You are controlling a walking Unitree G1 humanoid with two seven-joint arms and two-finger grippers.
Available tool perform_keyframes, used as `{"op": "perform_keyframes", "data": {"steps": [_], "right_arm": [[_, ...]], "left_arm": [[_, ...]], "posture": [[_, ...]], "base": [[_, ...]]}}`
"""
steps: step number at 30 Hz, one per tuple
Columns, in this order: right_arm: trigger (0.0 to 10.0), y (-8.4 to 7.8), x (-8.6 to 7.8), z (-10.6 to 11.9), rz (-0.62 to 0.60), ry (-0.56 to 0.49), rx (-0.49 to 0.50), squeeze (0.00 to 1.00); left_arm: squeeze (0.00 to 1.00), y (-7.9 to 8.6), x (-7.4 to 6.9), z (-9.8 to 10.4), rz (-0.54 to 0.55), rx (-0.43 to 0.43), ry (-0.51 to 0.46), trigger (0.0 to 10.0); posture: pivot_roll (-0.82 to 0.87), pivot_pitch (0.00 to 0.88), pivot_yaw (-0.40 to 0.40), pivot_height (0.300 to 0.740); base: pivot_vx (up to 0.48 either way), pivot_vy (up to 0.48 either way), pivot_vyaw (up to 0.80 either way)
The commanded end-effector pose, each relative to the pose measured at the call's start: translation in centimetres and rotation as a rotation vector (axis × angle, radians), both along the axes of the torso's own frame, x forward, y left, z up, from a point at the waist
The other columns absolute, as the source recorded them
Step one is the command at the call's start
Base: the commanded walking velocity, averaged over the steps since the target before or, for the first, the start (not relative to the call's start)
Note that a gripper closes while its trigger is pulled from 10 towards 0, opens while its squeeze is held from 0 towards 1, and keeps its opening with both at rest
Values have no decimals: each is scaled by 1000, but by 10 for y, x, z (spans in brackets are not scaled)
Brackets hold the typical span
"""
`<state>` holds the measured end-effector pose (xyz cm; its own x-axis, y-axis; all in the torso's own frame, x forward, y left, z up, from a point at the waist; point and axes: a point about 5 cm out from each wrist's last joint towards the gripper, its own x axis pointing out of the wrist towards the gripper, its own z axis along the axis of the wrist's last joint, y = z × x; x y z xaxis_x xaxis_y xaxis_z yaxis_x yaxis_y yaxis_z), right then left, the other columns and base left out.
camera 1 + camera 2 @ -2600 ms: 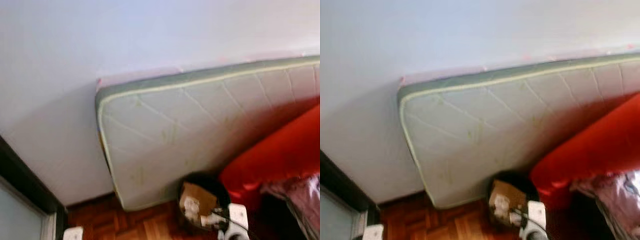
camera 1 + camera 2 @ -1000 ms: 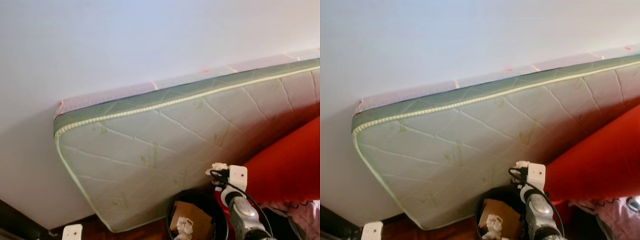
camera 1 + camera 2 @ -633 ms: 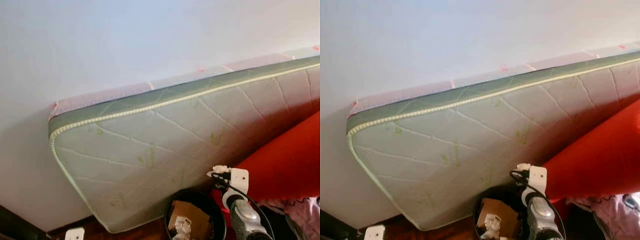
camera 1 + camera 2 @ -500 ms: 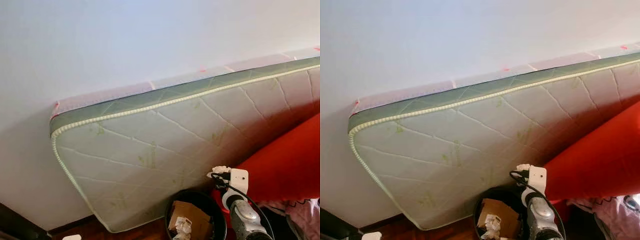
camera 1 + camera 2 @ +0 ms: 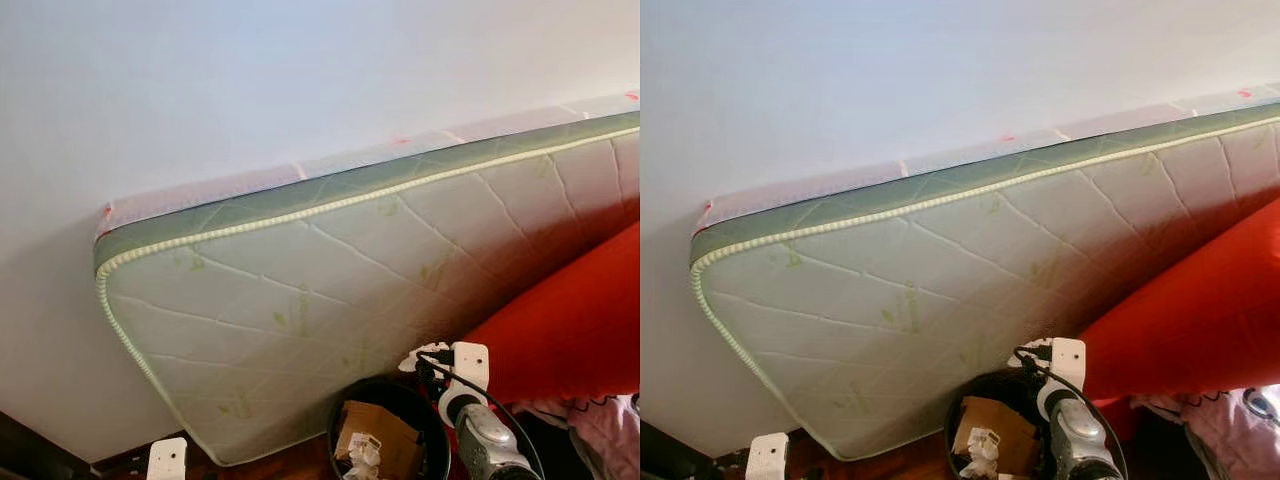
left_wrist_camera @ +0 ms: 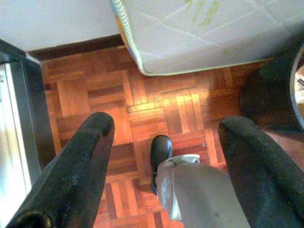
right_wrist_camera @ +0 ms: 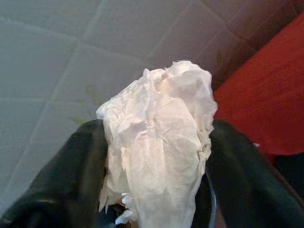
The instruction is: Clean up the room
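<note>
My right gripper (image 7: 159, 142) is shut on a crumpled white tissue (image 7: 161, 118), which bulges out between the two black fingers (image 7: 76, 180). In the left eye view the right arm (image 5: 478, 432) reaches over the far rim of a round black bin (image 5: 345, 425) on the floor. The bin holds a piece of brown cardboard (image 5: 385, 432) and some white paper scraps (image 5: 362, 452). My left gripper (image 6: 166, 128) hangs open over the parquet floor (image 6: 156, 99), with nothing between its fingers.
A quilted grey-green mattress (image 5: 330, 300) leans on the white wall behind the bin. A red sofa (image 5: 570, 330) with pinkish cloth (image 5: 612, 432) is on the right. A dark door frame (image 6: 19, 133) borders the floor beside my left arm. My own leg and foot (image 6: 160, 152) stand below.
My right arm has moved a little towards the bin. The left wrist has come up into view at the lower left. The camera has shifted slightly.
</note>
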<state>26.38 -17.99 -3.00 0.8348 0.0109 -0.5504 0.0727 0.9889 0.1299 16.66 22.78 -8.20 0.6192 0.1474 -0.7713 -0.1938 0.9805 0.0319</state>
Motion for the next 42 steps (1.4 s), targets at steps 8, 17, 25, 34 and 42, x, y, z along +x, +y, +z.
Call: {"op": "perform_keyframes", "data": {"steps": [8,17,25,34,42], "right_arm": [[10000,-2,-7,-6,-8,40,-10,1000],[10000,-1,-9,-8,-4,63,-15,1000],[10000,-1,-15,-14,-1,124,-29,1000],[10000,-2,-19,-18,-21,164,-26,0],[10000,-5,-15,-14,-49,110,-41,0]], "left_arm": [[0,4,0,1,-13,15,2,10000],[0,12,5,5,-9,22,-13,10000],[0,28,-17,2,9,28,14,10000],[0,16,-18,-2,1,20,26,10000],[0,3,-12,-4,-12,13,35,10000]], "posture": [[83,0,-36,740],[86,0,-35,740],[87,0,-37,740],[89,0,-39,740],[88,0,-38,740]], "base": [[0,0,0],[0,0,0],[0,0,0],[0,0,0],[0,0,0]]}}
